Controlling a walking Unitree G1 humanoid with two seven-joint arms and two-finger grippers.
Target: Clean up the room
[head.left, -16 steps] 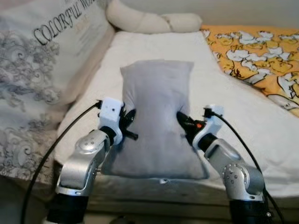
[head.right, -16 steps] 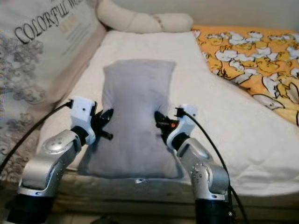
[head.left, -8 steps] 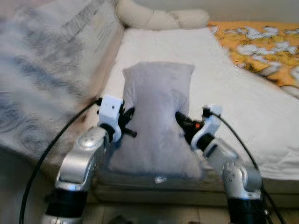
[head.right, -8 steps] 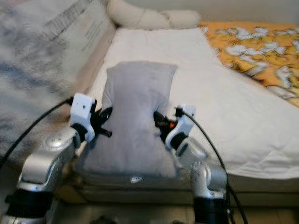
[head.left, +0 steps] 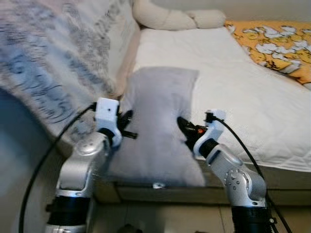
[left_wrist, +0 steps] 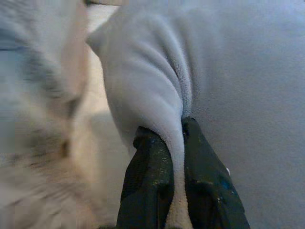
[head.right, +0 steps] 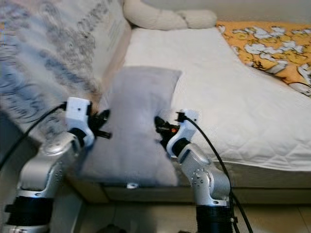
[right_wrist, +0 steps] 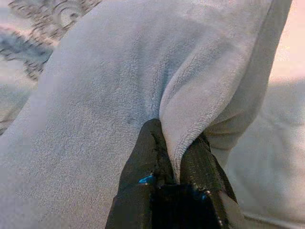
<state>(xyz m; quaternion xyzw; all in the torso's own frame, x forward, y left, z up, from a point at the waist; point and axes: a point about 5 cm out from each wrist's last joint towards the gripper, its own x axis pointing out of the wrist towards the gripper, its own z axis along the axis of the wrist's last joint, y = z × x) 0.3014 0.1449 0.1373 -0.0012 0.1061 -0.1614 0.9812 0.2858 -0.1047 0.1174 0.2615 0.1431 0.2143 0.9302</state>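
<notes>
**Grey pillow held at both sides over the bed edge**

Compared with 1 second ago, the grey pillow [head.left: 158, 124] is seen skewed, its near end drawn past the mattress edge [head.left: 272, 170] toward the patterned cushion [head.left: 53, 63]. White sheet [head.left: 233, 82] lies open to the right. Both arms are bent inward. A fold is pinched tight by the left gripper [left_wrist: 177, 143] and by the right gripper [right_wrist: 177, 157].

One grey pillow [head.left: 158, 121], one patterned cushion [head.left: 58, 63], one cream bolster [head.left: 177, 19], one orange blanket [head.left: 277, 46], two claws.
</notes>
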